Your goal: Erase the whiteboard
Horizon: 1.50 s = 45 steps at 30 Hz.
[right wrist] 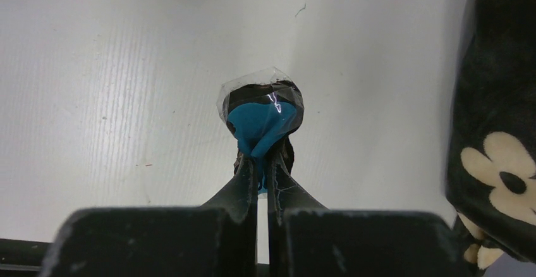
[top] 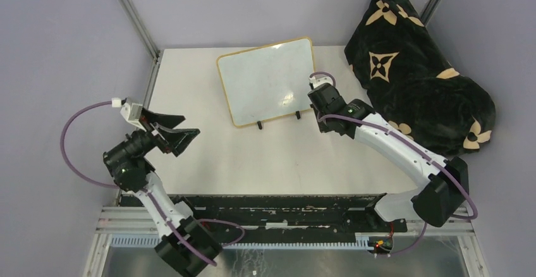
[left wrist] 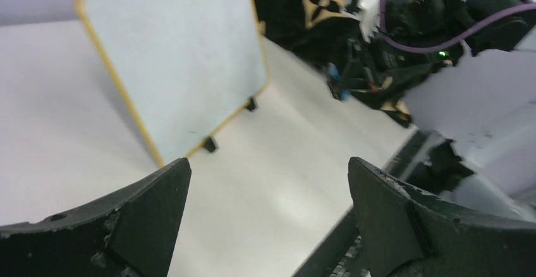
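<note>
- The whiteboard [top: 265, 81] stands at the far middle of the desk [top: 265, 157], propped on its 2 small black feet and leaning back. My guess is that the lean is there to present its face to the arms.
- The right fingers [right wrist: 248, 179] are pressed together on a blue wiper [right wrist: 262, 117], a blue wad with a dark pad under clear film. Held by its tail like that, the pad end pokes out in front, ready to be dragged over the board.
- From above, that arm sits just beside the board's lower right corner, off the face. I see no writing on the board, so the wiping looks done or nearly done.
- The left fingers [left wrist: 148, 214] are spread wide with nothing between them, in motion well to the left. That is probably to keep out of the way, or to be ready to steady the frame.
- A black blanket [top: 417, 81] with tan flowers is heaped at the far right, close to the right arm.
- The overhead view hides the wiper entirely, and both wrist cameras show the pinch. The left wrist camera alone shows the board's tilt from the side. The wiper is held clear of the desk.
</note>
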Motion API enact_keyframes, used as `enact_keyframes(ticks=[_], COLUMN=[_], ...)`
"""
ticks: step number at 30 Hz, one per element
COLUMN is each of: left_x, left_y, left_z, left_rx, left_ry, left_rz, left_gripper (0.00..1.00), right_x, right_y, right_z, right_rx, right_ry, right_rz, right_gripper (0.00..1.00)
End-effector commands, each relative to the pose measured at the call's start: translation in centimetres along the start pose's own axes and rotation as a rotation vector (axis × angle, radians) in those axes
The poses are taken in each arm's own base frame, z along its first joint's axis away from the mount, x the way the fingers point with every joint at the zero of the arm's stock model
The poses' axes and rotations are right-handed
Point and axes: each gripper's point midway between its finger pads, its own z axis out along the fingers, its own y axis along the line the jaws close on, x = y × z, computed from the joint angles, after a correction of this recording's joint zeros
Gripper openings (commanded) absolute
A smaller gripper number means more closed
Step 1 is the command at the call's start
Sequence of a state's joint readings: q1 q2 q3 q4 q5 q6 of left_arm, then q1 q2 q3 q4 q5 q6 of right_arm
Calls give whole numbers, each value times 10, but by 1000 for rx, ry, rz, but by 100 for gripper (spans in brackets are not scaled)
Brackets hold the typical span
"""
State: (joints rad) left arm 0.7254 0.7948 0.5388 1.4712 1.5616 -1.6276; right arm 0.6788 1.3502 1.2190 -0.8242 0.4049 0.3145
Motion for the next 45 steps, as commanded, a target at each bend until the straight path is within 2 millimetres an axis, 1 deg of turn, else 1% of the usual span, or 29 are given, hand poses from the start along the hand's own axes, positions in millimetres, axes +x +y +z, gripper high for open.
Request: enact_keyframes(ticks=[1,4,6,8,9,11,13,14,15,18,20,22,23,24,25,26,27,28,29,30,33,35,37,40,43,45], left_x=[-10,-25,-29,-27,-24,-20,-18,-19,-19,-29,-38,-52,-58,-59,-54,-38,-25,-12,-6,-3,-10,-6,8,36,54,69], left_y=[30,50,62,70,71,74,82,87,89,92,97,110,120,136,155,169,176,181,183,184,186,186,193,201,219,227], left_z=[-29,-49,-60,-67,-68,-68,-71,-73,-74,-73,-73,-76,-77,-78,-78,-63,-43,-27,-15,-7,4,14,21,36,34,35], left_rx=[-215,-341,-391,-426,-429,-428,-410,-403,-402,-419,-429,-454,-471,-520,-620,-668,-671,-659,-652,-662,-711,-727,-784,-806,-859,-890], left_ry=[10,-28,-46,-55,-56,-62,-79,-79,-92,-130,-161,-206,-220,-219,-154,-35,49,102,118,127,111,128,180,259,343,414], left_rz=[199,235,226,220,219,202,146,168,149,173,180,157,134,105,122,146,153,151,148,157,202,216,231,237,234,258], left_gripper=[99,99,99,99,99,99,99,99,99,99,99,99,99,99,99,99,99,99,99,99,99,99,99,99,99,99], right_x=[13,29,41,53,60,68,72,72,73,71,70,70,70,69,69,69,68,67,65,65,63,64,63,66,69,69], right_y=[4,5,2,4,4,7,10,10,11,11,9,7,7,6,5,4,2,1,0,-1,-4,-5,-5,-4,-4,-6], right_z=[21,33,44,54,60,68,74,77,79,83,86,89,90,90,91,91,92,91,92,91,91,92,95,101,103,103], right_rx=[38,40,56,54,53,46,42,40,40,45,57,71,73,78,82,86,89,88,86,87,89,92,88,80,83,90], right_ry=[39,76,115,151,171,191,203,205,208,211,217,223,222,222,222,222,219,215,211,209,199,198,197,210,222,219], right_rz=[36,50,62,70,75,81,83,85,85,90,92,89,88,88,87,86,90,94,100,105,126,135,144,150,153,157], right_gripper=[1,1,0,1,1,1,0,0,1,1,1,0,1,1,1,1,1,1,1,1,1,1,1,1,1,2])
